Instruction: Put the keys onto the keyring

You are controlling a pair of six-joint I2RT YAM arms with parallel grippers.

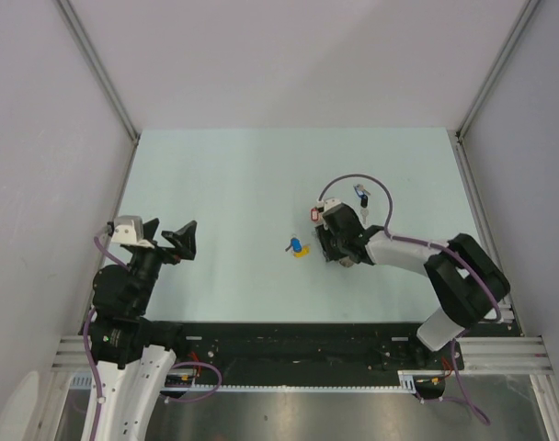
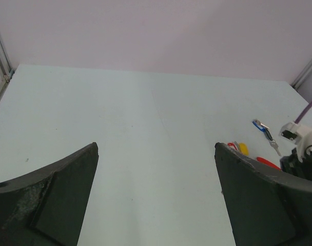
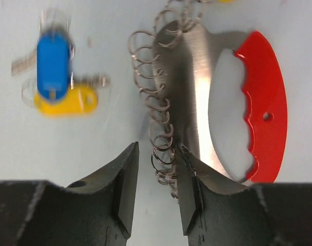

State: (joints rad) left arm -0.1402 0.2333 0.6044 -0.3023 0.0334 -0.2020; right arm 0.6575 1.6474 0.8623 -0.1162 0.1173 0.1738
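The keyring shows in the right wrist view as a strand of small silver rings [image 3: 155, 110] beside a silver plate with a red curved band [image 3: 262, 107]. My right gripper [image 3: 156, 177] is low over it, jaws slightly apart, with the strand's end between them, close to the right finger [image 3: 189, 195]. A blue-headed key [image 3: 52, 64] lies across a yellow-headed key [image 3: 66, 100] to the left. From above, this pair [image 1: 298, 247] lies left of the right gripper [image 1: 333, 246]. A dark blue key [image 1: 360, 195] lies behind it. My left gripper [image 1: 174, 241] is wide open and empty, far to the left.
The right arm's cable [image 1: 371, 188] loops over the table behind the gripper. In the left wrist view the dark blue key [image 2: 262, 128], a yellow head [image 2: 243, 148] and a red piece [image 2: 269, 165] lie at the right. Metal posts [image 1: 105, 83] stand at the table's back corners.
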